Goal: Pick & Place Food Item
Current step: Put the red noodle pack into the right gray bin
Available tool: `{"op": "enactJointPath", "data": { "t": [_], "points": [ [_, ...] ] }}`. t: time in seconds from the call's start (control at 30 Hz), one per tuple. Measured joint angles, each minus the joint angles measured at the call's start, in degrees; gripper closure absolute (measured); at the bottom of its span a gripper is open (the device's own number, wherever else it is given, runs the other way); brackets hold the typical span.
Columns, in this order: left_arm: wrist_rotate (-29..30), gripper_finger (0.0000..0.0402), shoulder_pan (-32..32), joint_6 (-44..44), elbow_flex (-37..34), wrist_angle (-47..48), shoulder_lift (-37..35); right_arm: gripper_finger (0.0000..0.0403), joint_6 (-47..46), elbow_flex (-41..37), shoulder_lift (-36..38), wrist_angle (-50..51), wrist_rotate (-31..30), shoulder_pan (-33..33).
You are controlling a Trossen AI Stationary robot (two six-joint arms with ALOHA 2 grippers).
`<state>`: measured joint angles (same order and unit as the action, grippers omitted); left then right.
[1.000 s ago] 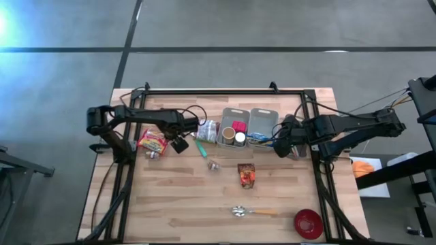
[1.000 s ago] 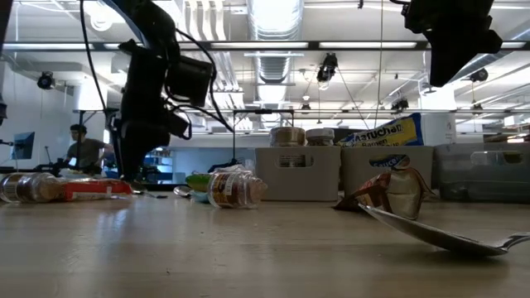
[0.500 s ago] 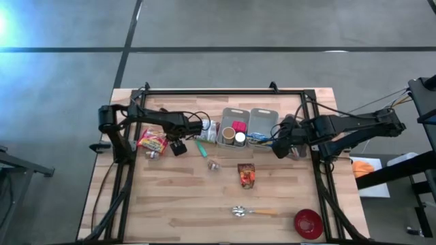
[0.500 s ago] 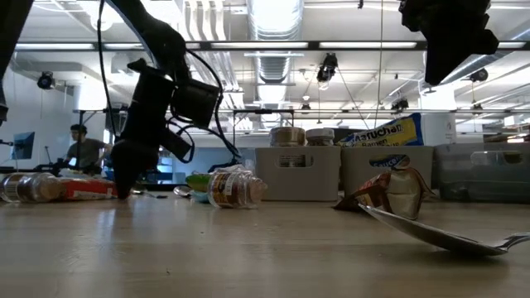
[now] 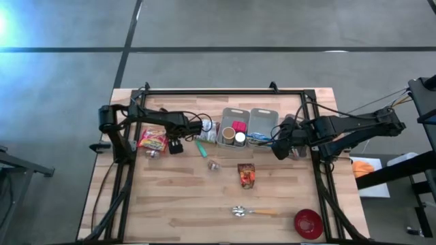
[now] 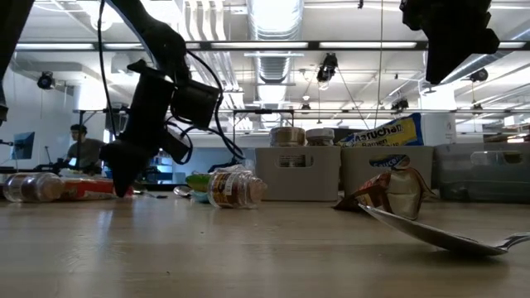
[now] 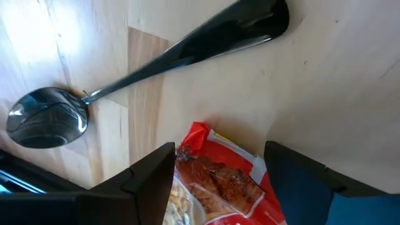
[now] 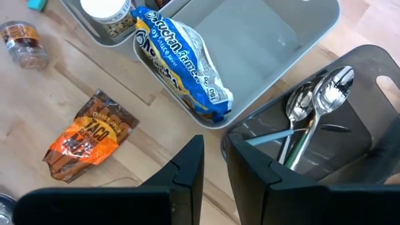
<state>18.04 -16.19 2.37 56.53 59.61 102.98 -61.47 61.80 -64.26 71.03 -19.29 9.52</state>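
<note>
A red food packet [image 5: 152, 141] lies flat on the table's left part. My left gripper [image 5: 174, 146] is low over its right end and open. In the left wrist view one finger stands on each side of the packet's end [image 7: 219, 181]. My right gripper [image 5: 278, 151] hangs high near the grey bins [image 5: 249, 124], its fingers [image 8: 187, 175] nearly together with nothing between them. A blue noodle packet [image 8: 181, 62] lies in the right bin. An orange-brown packet [image 5: 246, 175] lies on the table's middle. My left gripper comes at the red packet's end [image 7: 200, 140] slanting down from above, with the end between its two fingers [image 7: 150, 178]. Whether the fingers touch the packet I cannot tell. The packet lies flat on the table.
A black-handled spoon [image 7: 156, 56] lies just beyond the red packet. Also on the table: a jar [image 5: 208, 129] on its side, a green item [image 5: 201, 148], a spoon [image 5: 252, 212], a red bowl [image 5: 308, 223] at the near right and a dark cutlery bin [image 8: 325, 125].
My left gripper has sunk toward the table at the red packet and rolled about its own pointing line; its fingers stay apart. The packet has kept its place.
</note>
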Motion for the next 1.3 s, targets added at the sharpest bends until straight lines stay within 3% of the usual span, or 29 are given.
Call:
{"op": "enactJointPath", "data": {
  "t": [0.13, 0.67, 1.07, 1.3],
  "points": [
    [0.03, 0.0178, -0.03, -0.5, -0.09, -0.34, 0.0, 0.0338, 0.0, 0.0, -0.02, -0.05, 0.02, 0.0],
    [-5.82, 0.0388, -0.13, 3.43, -3.21, -1.36, -0.15, 0.0338, 0.59, 0.0, -0.04, -0.38, 0.27, 0.0],
    [-11.26, 0.0401, 0.0, 6.49, 0.24, 3.84, -0.11, 0.0338, 0.88, 0.0, -0.04, -0.95, 0.46, 0.0],
    [-13.93, 0.0401, 0.63, 10.25, 1.66, 4.49, -5.46, 0.0338, 1.49, 0.0, -0.04, -1.19, 0.46, -0.01]
  ]
}}
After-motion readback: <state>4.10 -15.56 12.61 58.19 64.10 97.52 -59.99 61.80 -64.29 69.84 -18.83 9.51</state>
